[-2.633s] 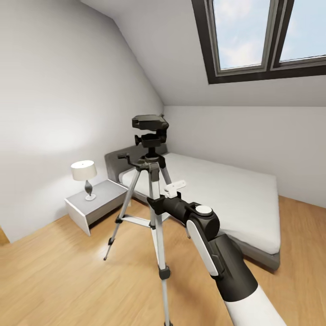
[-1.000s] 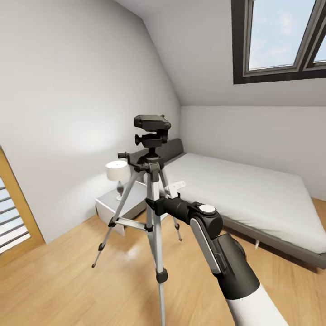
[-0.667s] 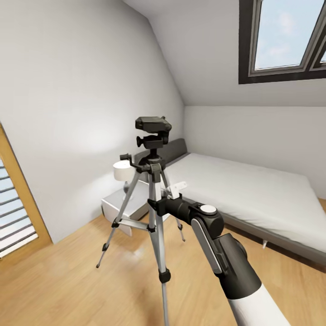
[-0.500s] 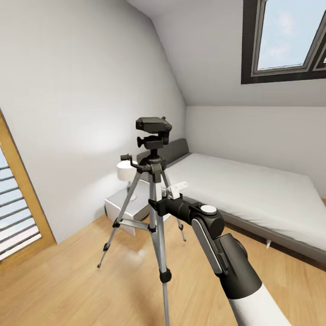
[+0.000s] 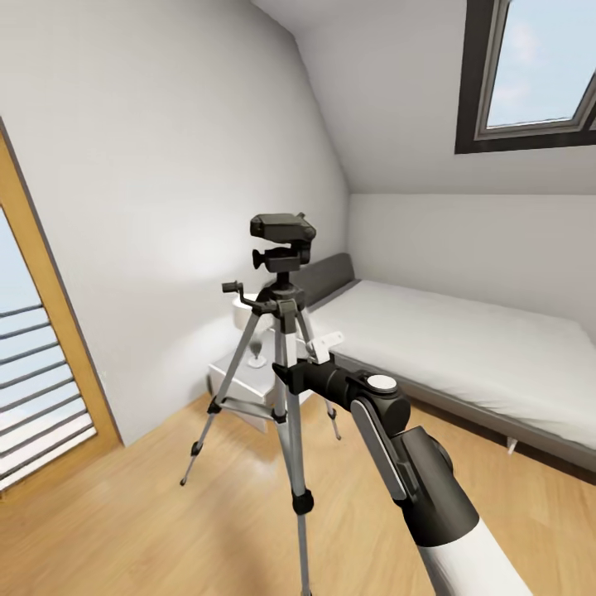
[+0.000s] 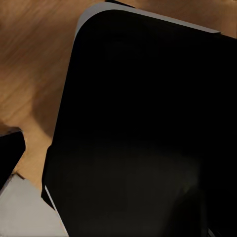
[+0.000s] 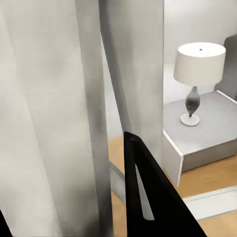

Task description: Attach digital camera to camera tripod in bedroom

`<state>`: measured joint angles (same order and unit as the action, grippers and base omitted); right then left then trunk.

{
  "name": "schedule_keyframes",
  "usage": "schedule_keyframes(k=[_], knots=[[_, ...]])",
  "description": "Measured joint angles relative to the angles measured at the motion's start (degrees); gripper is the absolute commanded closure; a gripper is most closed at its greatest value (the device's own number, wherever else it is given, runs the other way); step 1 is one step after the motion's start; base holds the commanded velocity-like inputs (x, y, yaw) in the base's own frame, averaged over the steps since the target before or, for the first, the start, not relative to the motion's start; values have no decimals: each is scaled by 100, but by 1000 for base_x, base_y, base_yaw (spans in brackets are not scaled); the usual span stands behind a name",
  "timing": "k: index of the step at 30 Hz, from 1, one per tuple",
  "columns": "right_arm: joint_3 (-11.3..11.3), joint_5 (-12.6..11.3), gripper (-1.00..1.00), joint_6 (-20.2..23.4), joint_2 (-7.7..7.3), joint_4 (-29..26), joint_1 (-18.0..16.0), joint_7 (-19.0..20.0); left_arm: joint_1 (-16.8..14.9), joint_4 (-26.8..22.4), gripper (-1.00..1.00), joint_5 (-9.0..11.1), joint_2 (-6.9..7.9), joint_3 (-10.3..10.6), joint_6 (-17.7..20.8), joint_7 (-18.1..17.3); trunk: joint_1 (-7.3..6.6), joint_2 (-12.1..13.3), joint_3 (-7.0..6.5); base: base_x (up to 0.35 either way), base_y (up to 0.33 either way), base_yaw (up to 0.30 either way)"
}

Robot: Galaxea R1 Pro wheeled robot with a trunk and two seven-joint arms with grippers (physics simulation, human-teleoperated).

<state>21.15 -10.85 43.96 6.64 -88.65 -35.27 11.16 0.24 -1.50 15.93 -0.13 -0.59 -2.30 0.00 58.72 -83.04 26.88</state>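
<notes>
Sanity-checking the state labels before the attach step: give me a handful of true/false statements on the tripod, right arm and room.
1. The camera tripod stands upright on the wood floor. True.
2. A digital camera sits on the tripod's head. False: the black head carries nothing on top.
3. The right gripper is at the tripod's front leg, below the head. True.
4. A lamp stands on the nightstand in the right wrist view. True.
5. The bed lies left of the tripod in the head view. False: it lies behind it and to the right.
</notes>
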Motion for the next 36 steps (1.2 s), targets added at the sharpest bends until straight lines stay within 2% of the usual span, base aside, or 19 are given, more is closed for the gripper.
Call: schedule_keyframes(k=[13, 26, 32, 36], knots=[[-1, -1, 100, -21, 1, 2, -1, -60, 0, 0, -100, -1, 5, 1, 1, -4, -2, -1, 0, 215, 228, 0], [2, 2, 100, -22, 1, 8, -1, -62, 0, -4, -100, -2, 5, 8, 2, -7, 0, -1, 0, 68, 24, 0], [5, -3, 100, -21, -6, 11, -1, -57, 0, -2, -100, -3, 5, 9, 2, -8, -2, -1, 0, 221, 2, 0], [-59, 30, 100, -3, -92, 91, -4, -49, 1, -10, -100, -2, 0, 1, 2, 0, 0, -2, 2, 70, 0, 0]])
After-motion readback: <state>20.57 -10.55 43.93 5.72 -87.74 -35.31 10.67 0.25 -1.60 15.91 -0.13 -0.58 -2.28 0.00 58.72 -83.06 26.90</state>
